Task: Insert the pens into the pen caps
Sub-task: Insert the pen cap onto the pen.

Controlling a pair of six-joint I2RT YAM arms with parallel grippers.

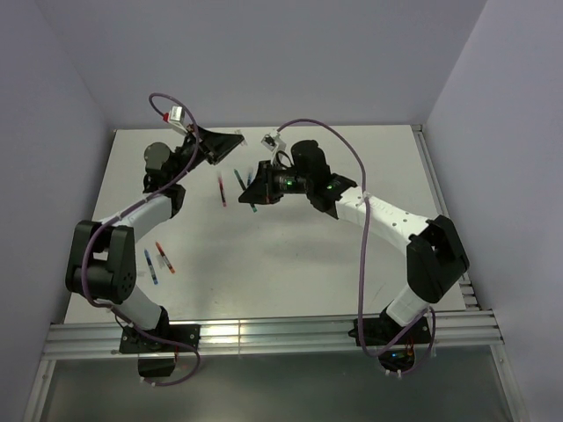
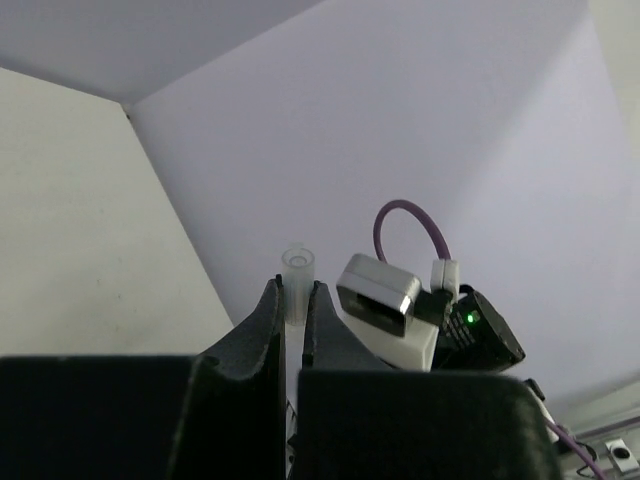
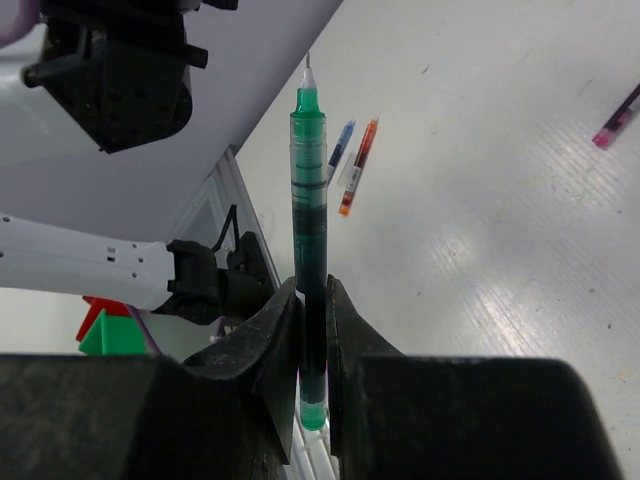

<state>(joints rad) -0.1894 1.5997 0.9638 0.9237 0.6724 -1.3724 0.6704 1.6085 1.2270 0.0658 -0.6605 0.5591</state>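
Your right gripper (image 3: 312, 292) clamps the green pen (image 3: 308, 180), tip pointing outward. Your left gripper (image 2: 295, 290) pinches a pale cap (image 2: 297, 265).

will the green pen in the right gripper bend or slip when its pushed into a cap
Probably stiff: the green pen stands straight, unsupported above the right gripper. Its smooth round barrel, pinched only near its rear end, might slide or pivot under end load.

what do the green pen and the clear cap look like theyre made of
The green pen is likely translucent glossy plastic; darker ink shows through the barrel, and the fine tip looks metallic. The cap seems to be clear or frosted plastic; its open rim looks pale and see-through.
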